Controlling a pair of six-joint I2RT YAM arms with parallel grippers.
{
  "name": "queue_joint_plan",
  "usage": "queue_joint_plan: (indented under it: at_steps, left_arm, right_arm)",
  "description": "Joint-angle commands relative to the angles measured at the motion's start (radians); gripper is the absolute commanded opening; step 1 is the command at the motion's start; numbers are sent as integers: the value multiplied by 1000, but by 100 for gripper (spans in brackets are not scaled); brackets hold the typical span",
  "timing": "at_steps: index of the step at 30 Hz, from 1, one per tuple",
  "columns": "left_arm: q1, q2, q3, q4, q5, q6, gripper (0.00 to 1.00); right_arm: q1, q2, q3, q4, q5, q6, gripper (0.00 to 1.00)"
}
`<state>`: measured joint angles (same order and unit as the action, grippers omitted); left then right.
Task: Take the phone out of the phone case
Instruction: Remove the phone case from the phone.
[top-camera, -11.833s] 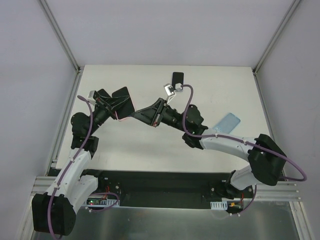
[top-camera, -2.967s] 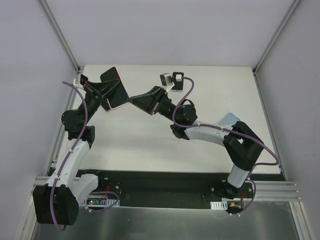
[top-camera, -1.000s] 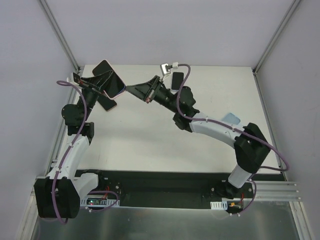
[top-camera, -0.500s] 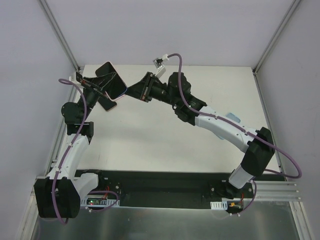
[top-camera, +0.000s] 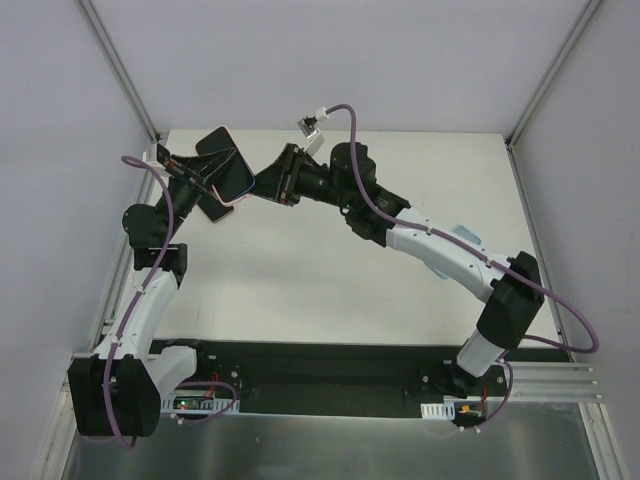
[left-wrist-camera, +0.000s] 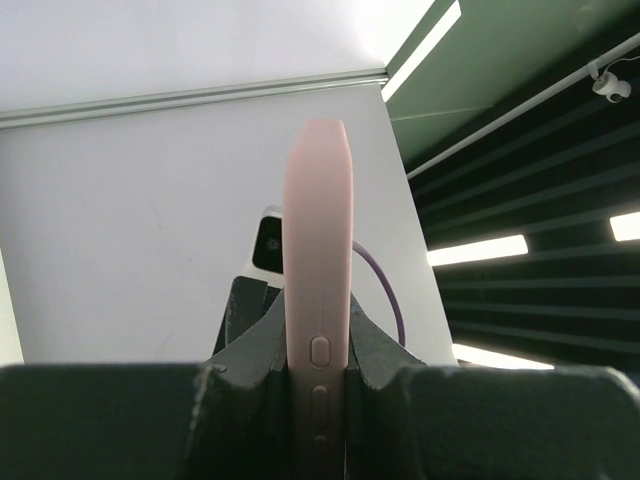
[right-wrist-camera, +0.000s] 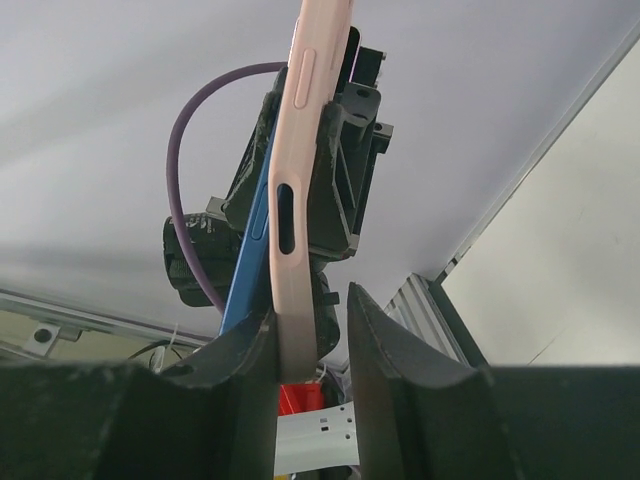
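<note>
The phone case (left-wrist-camera: 318, 230) is pale pink and stands edge-on, with my left gripper (left-wrist-camera: 318, 345) shut on its sides. From above, it (top-camera: 228, 165) is held up over the table's far left. In the right wrist view the blue edge of the phone (right-wrist-camera: 248, 265) stands a little apart from the pink phone case (right-wrist-camera: 302, 170) along the left side. My right gripper (right-wrist-camera: 312, 335) is open around the case's near end. Its left finger touches the case and the right finger (right-wrist-camera: 385, 340) stands off it with a gap. From above, the right gripper (top-camera: 262, 183) meets the case's right corner.
A light blue flat object (top-camera: 466, 232) lies on the white table (top-camera: 300, 270) at the right, partly under the right arm. The metal frame rail (top-camera: 125, 250) runs along the table's left edge, close to the left arm.
My right gripper's jaws have parted at the case's end, and its wrist has swung up and left. The left gripper keeps its hold but has risen and turned.
</note>
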<state>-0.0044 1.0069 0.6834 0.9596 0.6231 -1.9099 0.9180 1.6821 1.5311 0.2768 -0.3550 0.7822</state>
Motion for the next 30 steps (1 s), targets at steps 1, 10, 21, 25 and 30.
queue_joint_plan:
  at_steps: [1,10,21,25,30]
  left_arm:
    - [-88,-90,67,280,244,-241,0]
    - [-89,-67,41,327,262,-221,0]
    - [-89,-54,33,294,364,-128,37]
    - [-89,-73,53,109,434,26,84]
    - [-89,-128,77,-285,480,313,99]
  right_arm:
    - [48,163,-22,-143,2,-49,33]
    - [47,169,-40,-34,-95,-38,1]
    - [25,-42,-267,-165,157,-161,1]
    - [16,-133,-318,-313,327,-260,1]
    - [10,-237,-374,-458,482,-346,1]
